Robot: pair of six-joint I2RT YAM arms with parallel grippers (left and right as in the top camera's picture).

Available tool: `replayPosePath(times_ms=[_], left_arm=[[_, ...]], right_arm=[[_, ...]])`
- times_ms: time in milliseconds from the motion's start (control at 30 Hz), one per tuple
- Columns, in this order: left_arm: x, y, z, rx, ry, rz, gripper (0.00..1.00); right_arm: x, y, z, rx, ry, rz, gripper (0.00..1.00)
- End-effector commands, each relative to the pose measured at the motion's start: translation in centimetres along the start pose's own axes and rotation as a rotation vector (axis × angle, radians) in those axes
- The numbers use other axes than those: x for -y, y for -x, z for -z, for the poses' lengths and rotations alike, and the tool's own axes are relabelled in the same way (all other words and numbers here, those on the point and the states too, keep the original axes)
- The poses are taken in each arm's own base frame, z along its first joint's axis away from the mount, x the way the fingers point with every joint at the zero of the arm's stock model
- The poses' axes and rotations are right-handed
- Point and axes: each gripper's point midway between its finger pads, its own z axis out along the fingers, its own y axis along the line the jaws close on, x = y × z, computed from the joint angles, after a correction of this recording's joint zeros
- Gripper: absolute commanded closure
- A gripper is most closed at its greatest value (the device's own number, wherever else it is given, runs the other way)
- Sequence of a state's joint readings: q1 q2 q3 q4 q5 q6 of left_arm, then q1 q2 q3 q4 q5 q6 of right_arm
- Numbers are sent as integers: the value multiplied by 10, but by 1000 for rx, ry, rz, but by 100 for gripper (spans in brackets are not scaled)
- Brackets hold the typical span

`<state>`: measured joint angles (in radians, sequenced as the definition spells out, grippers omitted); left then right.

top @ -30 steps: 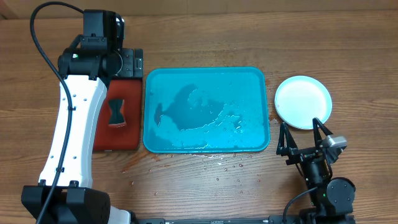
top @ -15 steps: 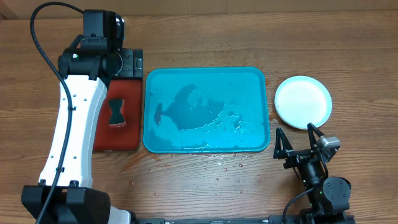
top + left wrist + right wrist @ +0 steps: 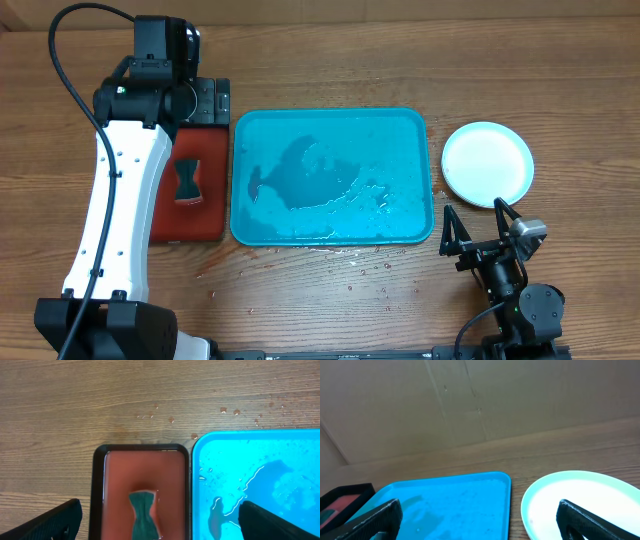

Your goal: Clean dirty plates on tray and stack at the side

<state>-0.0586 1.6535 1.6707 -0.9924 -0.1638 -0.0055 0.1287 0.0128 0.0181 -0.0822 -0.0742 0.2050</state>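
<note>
The cyan-blue tray (image 3: pixel 330 120) lies mid-table, wet and with no plate on it; it also shows in the left wrist view (image 3: pixel 260 460) and the right wrist view (image 3: pixel 445 505). A white plate with a pale cyan rim (image 3: pixel 487 164) sits on the table right of the tray, also seen in the right wrist view (image 3: pixel 580 497); I cannot tell whether other plates lie under it. My right gripper (image 3: pixel 478 230) (image 3: pixel 477 510) is open and empty, just in front of the plate and apart from it. My left gripper (image 3: pixel 159 507) is open and empty above the red tray.
A red tray with a dark rim (image 3: pixel 165 205) (image 3: pixel 117 475) lies left of the cyan tray and holds reddish water and a dark green sponge (image 3: pixel 187 182) (image 3: pixel 144 515). Water drops (image 3: pixel 350 262) lie on the wood in front of the cyan tray.
My right gripper has drawn back from the plate's near edge toward the table's front edge. The left arm has not moved.
</note>
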Motion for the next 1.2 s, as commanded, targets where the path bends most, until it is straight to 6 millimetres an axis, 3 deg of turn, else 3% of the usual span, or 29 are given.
replayPosePath(times_ms=[0, 167, 367, 467, 567, 700, 867, 933, 1167], left_arm=[[0, 0, -3, -4, -3, 20, 0], [-3, 4, 15, 38, -6, 27, 0], [-16, 15, 89, 223, -2, 57, 1], [-18, 18, 114, 367, -17, 81, 0], [-15, 7, 126, 516, -51, 95, 0], [-7, -24, 126, 709, -97, 104, 0], [-3, -77, 118, 886, -109, 116, 0], [-4, -100, 109, 933, -105, 125, 0], [4, -150, 74, 1036, -129, 116, 0]], right_arm=[[-1, -2, 0, 3, 8, 20, 0], [-1, -2, 0, 3, 8, 20, 0], [-1, -2, 0, 3, 8, 20, 0], [-1, -2, 0, 3, 8, 20, 0], [-1, -2, 0, 3, 8, 20, 0], [-1, -2, 0, 3, 8, 20, 0], [-1, -2, 0, 3, 8, 20, 0], [-1, -2, 0, 3, 8, 20, 0], [-1, -2, 0, 3, 8, 20, 0]])
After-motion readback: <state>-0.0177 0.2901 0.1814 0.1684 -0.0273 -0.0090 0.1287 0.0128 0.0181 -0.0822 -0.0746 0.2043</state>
